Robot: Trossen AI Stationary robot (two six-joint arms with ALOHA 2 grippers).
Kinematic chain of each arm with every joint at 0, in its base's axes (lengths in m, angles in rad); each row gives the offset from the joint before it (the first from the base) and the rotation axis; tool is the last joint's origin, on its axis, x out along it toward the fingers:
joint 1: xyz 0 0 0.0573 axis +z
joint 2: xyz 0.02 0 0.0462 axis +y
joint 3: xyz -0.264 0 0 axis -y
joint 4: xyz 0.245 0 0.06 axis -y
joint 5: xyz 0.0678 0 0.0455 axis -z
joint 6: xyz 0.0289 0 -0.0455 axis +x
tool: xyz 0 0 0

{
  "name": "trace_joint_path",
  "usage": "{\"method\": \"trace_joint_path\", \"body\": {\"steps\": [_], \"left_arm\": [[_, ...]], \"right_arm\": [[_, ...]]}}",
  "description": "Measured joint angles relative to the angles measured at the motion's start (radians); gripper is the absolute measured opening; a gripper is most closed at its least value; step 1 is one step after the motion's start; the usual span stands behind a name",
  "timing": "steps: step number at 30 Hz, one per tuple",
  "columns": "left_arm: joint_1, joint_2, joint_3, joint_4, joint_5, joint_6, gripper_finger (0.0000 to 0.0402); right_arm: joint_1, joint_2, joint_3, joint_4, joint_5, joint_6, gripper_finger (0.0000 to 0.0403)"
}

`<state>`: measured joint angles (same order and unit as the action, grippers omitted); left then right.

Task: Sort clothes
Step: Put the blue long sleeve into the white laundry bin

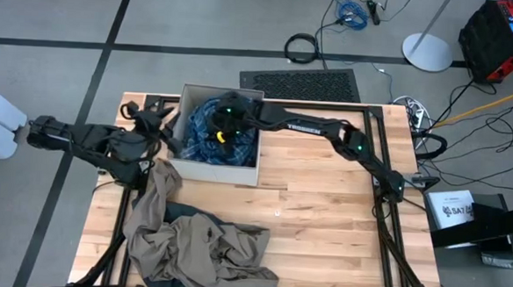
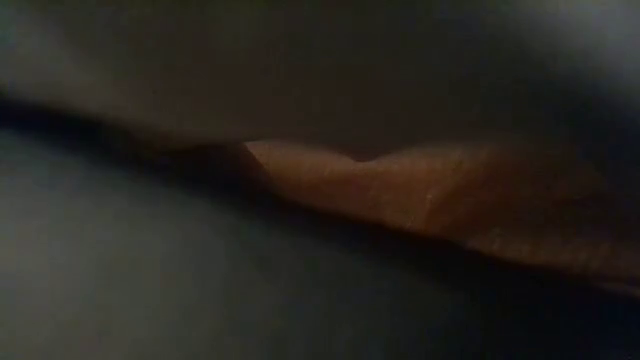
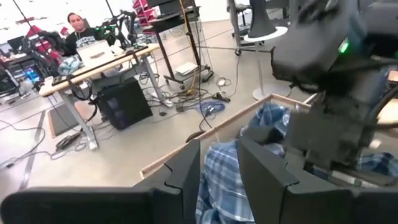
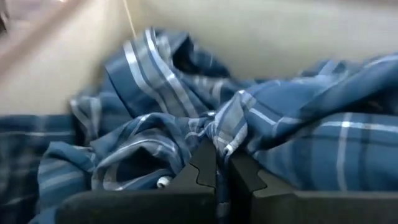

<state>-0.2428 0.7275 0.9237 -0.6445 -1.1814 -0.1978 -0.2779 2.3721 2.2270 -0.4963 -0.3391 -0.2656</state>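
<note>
Cables and grey floor ring the wooden surface (image 1: 324,191), where a cardboard box (image 1: 191,95) stands toward the far edge with the plaid shirt (image 1: 206,132) inside it. The right end effector (image 1: 226,123) reaches down into the box, its fingers pressed shut on a fold of the plaid shirt, probably to tuck or settle the cloth there. The left end effector (image 1: 159,121) hangs just beside the box's left wall, fingers partly apart and holding nothing, likely waiting its turn. A khaki garment (image 1: 194,246) lies heaped on the near side of the surface over a darker piece, still unsorted.

From above, the pinch itself is hidden; the right wrist view shows the fold (image 4: 231,127) caught between the fingertips. The left wrist view shows the gap between the left fingers (image 3: 186,171), and a person at a desk beyond. Cloth blocks the low view.
</note>
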Motion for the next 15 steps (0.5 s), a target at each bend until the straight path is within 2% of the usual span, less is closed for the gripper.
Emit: {"method": "trace_joint_path", "body": {"steps": [8, 15], "left_arm": [[0.0, -0.004, 0.0, 0.007, -0.002, 0.047, 0.0116], [0.0, -0.003, 0.0, 0.008, -0.002, 0.047, 0.0116]], "right_arm": [[-0.005, 0.052, 0.005, -0.152, -0.009, 0.006, 0.0], [-0.007, 0.043, 0.001, -0.156, -0.007, -0.005, 0.0007]]}}
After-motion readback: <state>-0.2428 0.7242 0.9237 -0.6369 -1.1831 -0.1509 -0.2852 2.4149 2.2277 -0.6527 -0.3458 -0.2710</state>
